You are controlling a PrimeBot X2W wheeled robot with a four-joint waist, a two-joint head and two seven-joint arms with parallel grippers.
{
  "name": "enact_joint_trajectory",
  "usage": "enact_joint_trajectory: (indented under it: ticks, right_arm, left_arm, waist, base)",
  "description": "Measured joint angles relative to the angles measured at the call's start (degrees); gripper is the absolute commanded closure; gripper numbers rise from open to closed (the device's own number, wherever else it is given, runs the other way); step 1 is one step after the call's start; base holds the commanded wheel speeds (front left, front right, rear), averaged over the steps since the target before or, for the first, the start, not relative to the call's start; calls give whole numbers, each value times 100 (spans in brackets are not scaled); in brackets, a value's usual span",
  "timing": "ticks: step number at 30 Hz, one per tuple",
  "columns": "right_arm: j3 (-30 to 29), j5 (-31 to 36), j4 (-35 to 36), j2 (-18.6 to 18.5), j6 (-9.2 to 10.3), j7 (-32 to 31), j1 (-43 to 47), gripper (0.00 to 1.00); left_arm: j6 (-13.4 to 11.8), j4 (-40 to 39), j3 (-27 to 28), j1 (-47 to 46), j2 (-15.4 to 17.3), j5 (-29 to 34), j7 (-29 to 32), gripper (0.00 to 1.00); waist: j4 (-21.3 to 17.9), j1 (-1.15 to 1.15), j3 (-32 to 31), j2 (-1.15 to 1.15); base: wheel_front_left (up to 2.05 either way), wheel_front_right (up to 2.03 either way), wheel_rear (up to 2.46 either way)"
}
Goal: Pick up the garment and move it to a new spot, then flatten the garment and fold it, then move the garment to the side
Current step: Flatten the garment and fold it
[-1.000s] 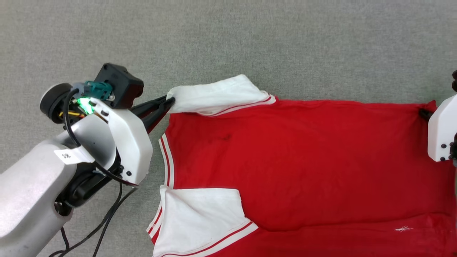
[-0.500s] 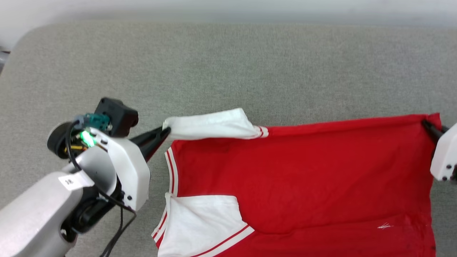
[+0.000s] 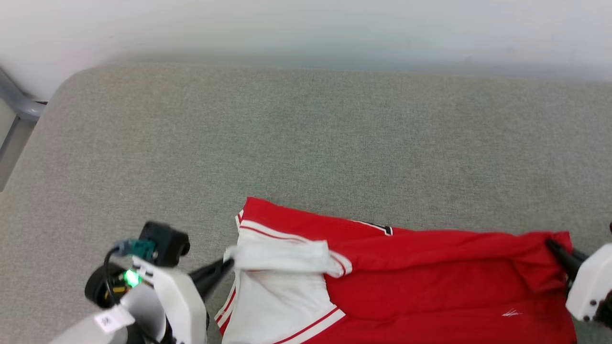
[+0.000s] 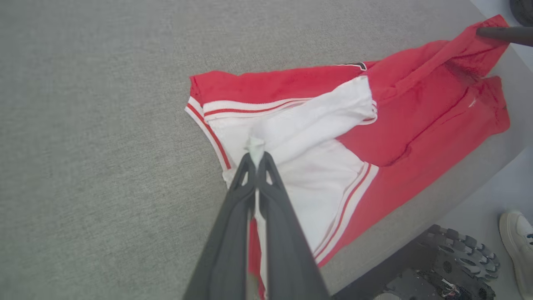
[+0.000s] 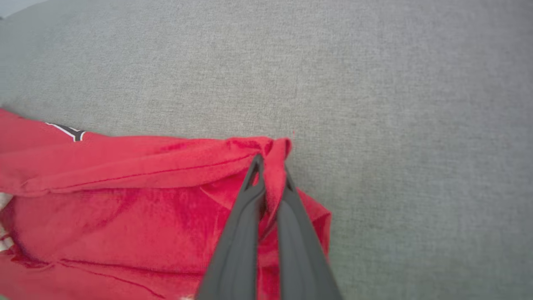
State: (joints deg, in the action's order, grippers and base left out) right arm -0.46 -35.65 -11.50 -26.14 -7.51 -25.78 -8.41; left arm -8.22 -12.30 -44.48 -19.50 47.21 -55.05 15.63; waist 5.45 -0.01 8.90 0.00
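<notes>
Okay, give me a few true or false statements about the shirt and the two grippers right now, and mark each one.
1. The left gripper is shut on a white sleeve of the garment. True.
2. The right gripper hangs open above the garment. False: it is shut on a red corner of it.
3. The garment lies on a gray fabric surface. True.
4. The garment is spread flat in a single layer. False: it is doubled over, with folds.
5. A white shoe shows at the left wrist view's lower right. True.

Open grey surface [image 3: 306, 134] beyond the garment [image 3: 430, 260]
</notes>
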Motion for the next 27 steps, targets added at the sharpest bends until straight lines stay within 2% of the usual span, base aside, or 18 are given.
enact_joint_trajectory:
  ticks: [8,20,26,27]
  right_arm:
    - [-22,-375,218,-161,0,-302,715,100]
    - [129,-527,420,-370,0,-728,1114,100]
    - [360,-289,409,-573,0,-734,1174,100]
    - [419,-243,400,-598,0,-694,1178,58]
  left_arm:
    - [-85,219,-197,608,18,-109,-175,100]
    - [74,784,-491,723,-218,-68,-169,100]
    - [202,1044,-646,692,-400,2,-145,100]
    - [218,1087,-669,669,-421,34,-145,100]
  waist:
    - [5,0,-118,0]
    - [4,0,-134,0]
    - [-11,0,-77,0]
    - [-16,0,-72,0]
  base:
    - [0,0,0]
    - [0,0,0]
    - [0,0,0]
    - [0,0,0]
